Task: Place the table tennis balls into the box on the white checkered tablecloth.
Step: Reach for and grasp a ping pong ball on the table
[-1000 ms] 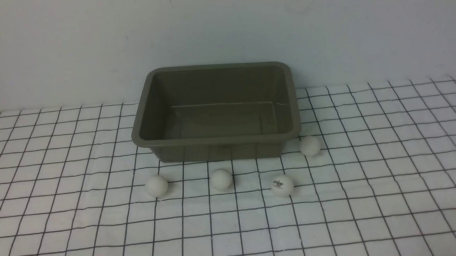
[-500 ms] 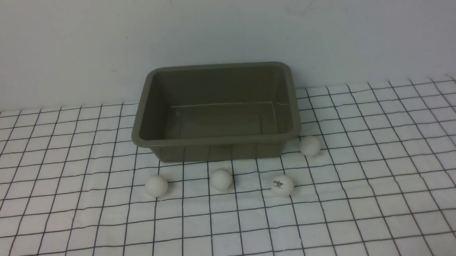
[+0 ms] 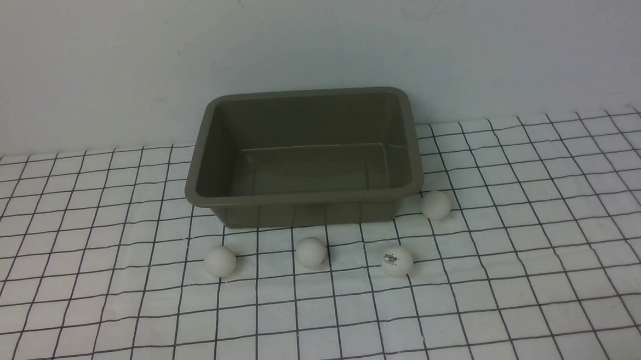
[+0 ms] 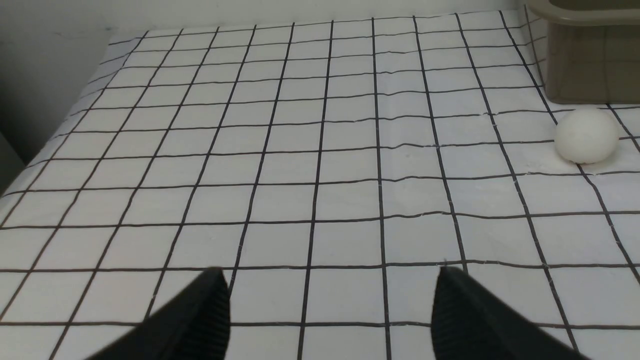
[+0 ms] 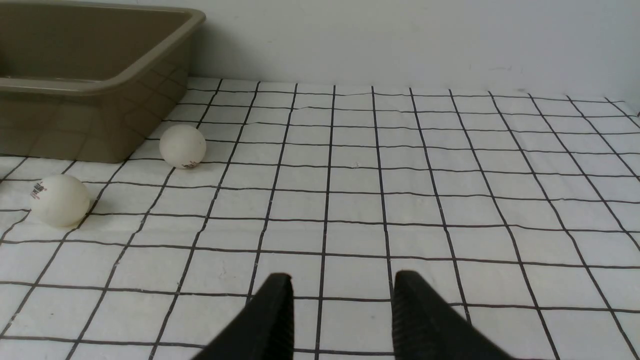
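While all four table tennis balls (image 3: 311,252) lie on the white checkered tablecloth (image 3: 524,301) just near of the box (image 3: 305,197), with none inside it, neither arm shows in the front view. The left tool (image 4: 331,272) hangs low over bare cloth, jaws wide apart and empty. The leftmost ball (image 4: 586,136) sits farther out and to its right, by the box's near-left corner. The right tool (image 5: 344,275), jaws narrower yet apart and empty, has the logo ball (image 5: 59,200) and rightmost ball (image 5: 182,146) farther out to its left. Each arm looks nearer its own side's balls.
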`<action>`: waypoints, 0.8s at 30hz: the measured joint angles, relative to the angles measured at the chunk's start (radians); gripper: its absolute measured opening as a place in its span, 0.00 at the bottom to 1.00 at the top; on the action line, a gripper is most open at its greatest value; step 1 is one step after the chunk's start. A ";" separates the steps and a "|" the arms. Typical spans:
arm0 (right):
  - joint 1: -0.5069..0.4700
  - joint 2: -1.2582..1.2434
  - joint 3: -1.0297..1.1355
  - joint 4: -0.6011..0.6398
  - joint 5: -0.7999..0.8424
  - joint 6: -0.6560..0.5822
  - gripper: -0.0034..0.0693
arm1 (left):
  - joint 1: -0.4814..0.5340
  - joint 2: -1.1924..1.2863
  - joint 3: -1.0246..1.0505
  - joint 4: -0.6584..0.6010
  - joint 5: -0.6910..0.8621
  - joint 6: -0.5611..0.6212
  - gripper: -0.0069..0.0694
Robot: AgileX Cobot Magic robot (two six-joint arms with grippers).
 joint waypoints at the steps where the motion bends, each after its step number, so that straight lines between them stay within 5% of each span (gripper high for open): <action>1: 0.000 0.000 0.000 0.000 0.000 0.000 0.41 | 0.000 0.000 0.000 0.000 0.000 0.000 0.73; 18: 0.000 0.000 0.002 0.081 -0.103 0.102 0.41 | 0.000 0.000 0.000 0.000 0.000 0.000 0.73; 24: 0.000 0.003 -0.178 0.073 -0.034 0.106 0.41 | 0.000 0.000 0.000 0.000 0.000 0.000 0.73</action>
